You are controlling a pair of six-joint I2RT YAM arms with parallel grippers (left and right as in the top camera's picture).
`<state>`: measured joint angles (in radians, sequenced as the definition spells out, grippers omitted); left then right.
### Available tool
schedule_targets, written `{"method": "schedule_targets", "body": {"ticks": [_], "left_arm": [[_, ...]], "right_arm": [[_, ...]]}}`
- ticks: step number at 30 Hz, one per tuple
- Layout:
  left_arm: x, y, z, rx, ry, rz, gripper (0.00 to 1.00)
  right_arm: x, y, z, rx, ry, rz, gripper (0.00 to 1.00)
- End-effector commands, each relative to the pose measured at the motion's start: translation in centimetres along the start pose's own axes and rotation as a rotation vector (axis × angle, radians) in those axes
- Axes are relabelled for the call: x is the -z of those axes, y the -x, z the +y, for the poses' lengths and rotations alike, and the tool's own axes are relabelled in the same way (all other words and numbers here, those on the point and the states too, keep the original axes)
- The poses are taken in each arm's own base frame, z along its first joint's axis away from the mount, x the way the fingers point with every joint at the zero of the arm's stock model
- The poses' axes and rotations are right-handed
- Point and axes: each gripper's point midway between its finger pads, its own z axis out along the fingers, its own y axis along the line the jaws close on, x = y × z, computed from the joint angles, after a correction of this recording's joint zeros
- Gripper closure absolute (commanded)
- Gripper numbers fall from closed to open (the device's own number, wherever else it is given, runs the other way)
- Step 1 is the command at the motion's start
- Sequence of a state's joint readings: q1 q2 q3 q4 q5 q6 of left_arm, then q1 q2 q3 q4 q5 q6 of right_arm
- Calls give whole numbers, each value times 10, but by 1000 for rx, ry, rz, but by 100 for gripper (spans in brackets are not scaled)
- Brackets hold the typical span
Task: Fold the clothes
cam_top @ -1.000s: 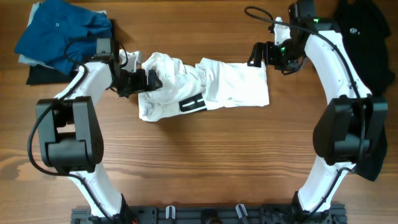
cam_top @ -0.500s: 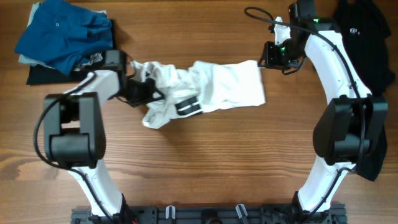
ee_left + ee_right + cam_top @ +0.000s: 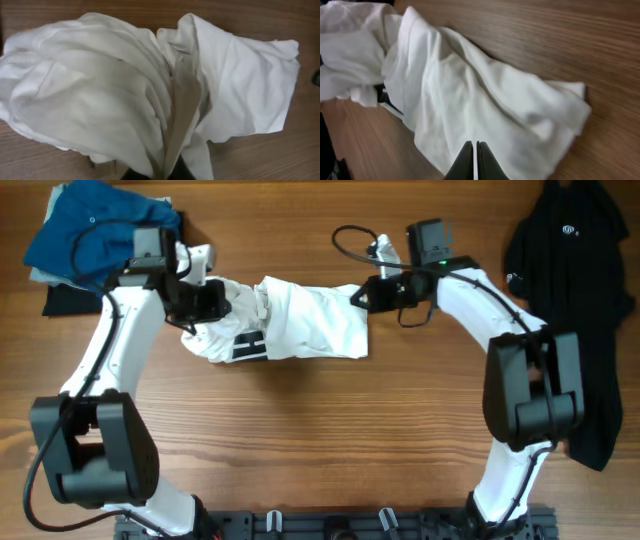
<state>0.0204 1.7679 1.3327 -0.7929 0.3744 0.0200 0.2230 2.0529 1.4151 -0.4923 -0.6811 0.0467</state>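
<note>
The white T-shirt [image 3: 300,328] lies bunched in a band across the back middle of the wooden table, its black bar print [image 3: 250,348] showing at the lower left. My left gripper [image 3: 220,302] is shut on the shirt's left end. In the left wrist view a fold of the white cloth [image 3: 115,95] runs down into that gripper [image 3: 170,169]. At the shirt's upper right corner my right gripper [image 3: 358,296] is shut on the cloth. The right wrist view shows its dark fingertips pressed together [image 3: 476,145] over the white fabric [image 3: 470,100].
A blue shirt [image 3: 95,235] is heaped at the back left corner on a black garment [image 3: 62,302]. Another black garment [image 3: 570,270] is spread along the right edge, partly under my right arm. Bare wood lies in front of the shirt.
Both grippers went from open to shut on the white T-shirt. My right gripper has moved left with its corner, and the left one has shifted back, so the shirt sits more to the left and bunched.
</note>
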Motion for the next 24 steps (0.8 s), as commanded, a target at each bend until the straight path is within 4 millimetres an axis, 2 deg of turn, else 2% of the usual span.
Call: {"method": "schedule_targets", "body": {"ticks": [1,4,6,10,12,14,17,18,23,24], "left_arm": [[23,23,-23,-63,36,-53,96],[39,33,-31,-22,32,-71,96],[48,41,-43,-45,21,-103,96],[38,38,-93,-135,-20,-105,96],[30,39,-131,-176,-63,-136,96],[25,37,-163,-247,-105,-159,96],[4,27,-193,-279,-105,-152,96],[-11,19,-205,-301,-113,-131,96],[-59,4,-231,-283,-145,-86,96],[-67,0,-236,-275,-149,-74,94]], "right_arm": [[-26,-16,-19,-116,11,46,96],[-31,-23,-38,-152,-31,62,96],[-36,-28,-46,-154,-52,73,96],[-55,-51,-70,-192,-74,132,96],[-65,-65,-80,-225,-73,165,96],[-64,-66,-82,-238,-70,167,96],[-61,-63,-80,-249,-33,154,96],[-60,-62,-81,-252,-30,150,96],[-55,-57,-81,-270,14,129,96],[-51,-52,-81,-276,48,111,96]]}}
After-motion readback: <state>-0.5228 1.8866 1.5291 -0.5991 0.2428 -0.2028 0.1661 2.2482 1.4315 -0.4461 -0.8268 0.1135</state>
